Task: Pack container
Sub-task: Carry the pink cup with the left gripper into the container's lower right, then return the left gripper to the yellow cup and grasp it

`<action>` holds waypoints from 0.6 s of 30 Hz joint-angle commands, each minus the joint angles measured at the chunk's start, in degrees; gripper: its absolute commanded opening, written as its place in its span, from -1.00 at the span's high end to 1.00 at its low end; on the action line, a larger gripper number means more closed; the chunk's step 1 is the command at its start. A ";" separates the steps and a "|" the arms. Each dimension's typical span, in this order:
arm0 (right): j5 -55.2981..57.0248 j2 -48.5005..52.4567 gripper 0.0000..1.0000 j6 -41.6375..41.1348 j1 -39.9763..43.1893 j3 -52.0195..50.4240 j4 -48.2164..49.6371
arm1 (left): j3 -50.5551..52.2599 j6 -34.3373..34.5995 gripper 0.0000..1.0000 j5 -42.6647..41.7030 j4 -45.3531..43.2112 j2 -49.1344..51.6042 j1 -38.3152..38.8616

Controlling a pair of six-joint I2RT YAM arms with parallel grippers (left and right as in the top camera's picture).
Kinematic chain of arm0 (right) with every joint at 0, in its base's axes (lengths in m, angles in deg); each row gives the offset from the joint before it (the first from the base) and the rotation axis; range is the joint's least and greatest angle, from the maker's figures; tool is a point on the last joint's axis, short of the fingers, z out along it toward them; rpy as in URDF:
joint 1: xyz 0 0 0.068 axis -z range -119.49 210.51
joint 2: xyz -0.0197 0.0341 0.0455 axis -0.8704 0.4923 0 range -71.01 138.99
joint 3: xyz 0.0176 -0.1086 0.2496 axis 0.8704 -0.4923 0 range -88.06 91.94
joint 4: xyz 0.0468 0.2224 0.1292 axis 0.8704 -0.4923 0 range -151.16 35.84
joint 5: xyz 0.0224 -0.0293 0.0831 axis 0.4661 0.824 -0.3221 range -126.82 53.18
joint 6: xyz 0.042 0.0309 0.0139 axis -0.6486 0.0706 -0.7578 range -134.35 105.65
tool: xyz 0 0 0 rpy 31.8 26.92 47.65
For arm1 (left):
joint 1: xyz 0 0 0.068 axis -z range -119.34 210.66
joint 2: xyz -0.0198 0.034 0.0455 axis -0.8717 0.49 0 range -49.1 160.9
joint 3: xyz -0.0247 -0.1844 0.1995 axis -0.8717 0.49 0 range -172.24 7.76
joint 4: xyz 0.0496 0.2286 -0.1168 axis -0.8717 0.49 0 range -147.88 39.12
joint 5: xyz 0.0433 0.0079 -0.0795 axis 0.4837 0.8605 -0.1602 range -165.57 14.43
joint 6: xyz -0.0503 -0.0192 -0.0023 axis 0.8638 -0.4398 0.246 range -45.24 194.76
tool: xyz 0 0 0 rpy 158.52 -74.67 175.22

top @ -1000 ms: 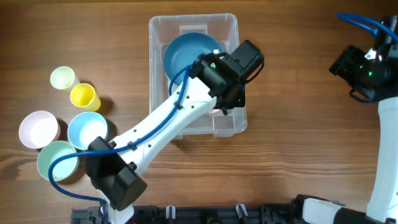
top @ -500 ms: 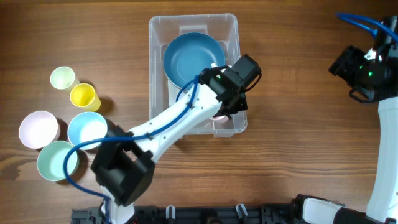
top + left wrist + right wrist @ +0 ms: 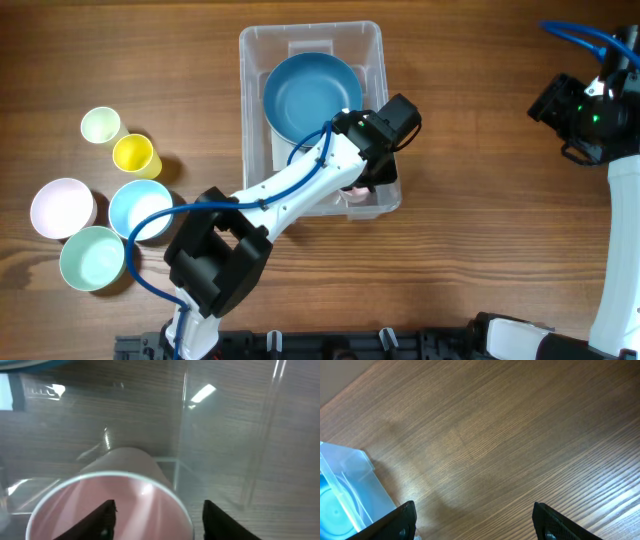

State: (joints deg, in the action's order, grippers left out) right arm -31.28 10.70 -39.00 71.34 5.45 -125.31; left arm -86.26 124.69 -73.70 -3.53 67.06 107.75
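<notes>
Overhead view: the container lies mouth up, its long axis running away from the robot. The left gripper, fingers spread, hangs inside its near end, 1 finger within a pink cup, a blue bowl beyond. The right gripper, fingers wide apart, hovers over the table, the container well apart.

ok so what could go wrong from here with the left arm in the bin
One finger of the left gripper looks to be inside the pink cup, so pulling away could drag or tip it. The blue bowl already fills much of the container, leaving tight room for the yellow cup and its neighbours.
</notes>
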 commanded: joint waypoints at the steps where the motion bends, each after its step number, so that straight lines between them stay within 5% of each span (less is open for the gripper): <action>1: -0.68 0.59 -0.51 -0.37 0.07 -0.22 -0.04 | -0.44 -3.82 -0.33 0.57 0.13 -1.81 -0.42; 10: -0.66 1.01 -0.51 -0.13 0.07 -0.22 -0.04 | -6.71 -7.74 -0.45 11.23 9.92 -19.71 -8.96; 18: -1.09 2.40 -0.51 0.28 0.07 -0.24 -0.04 | -6.36 -7.78 -0.52 14.95 22.69 -26.10 -33.48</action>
State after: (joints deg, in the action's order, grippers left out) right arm -31.65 12.10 -38.95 71.34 5.45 -125.33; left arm -93.03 117.58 -61.18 17.21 39.72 83.40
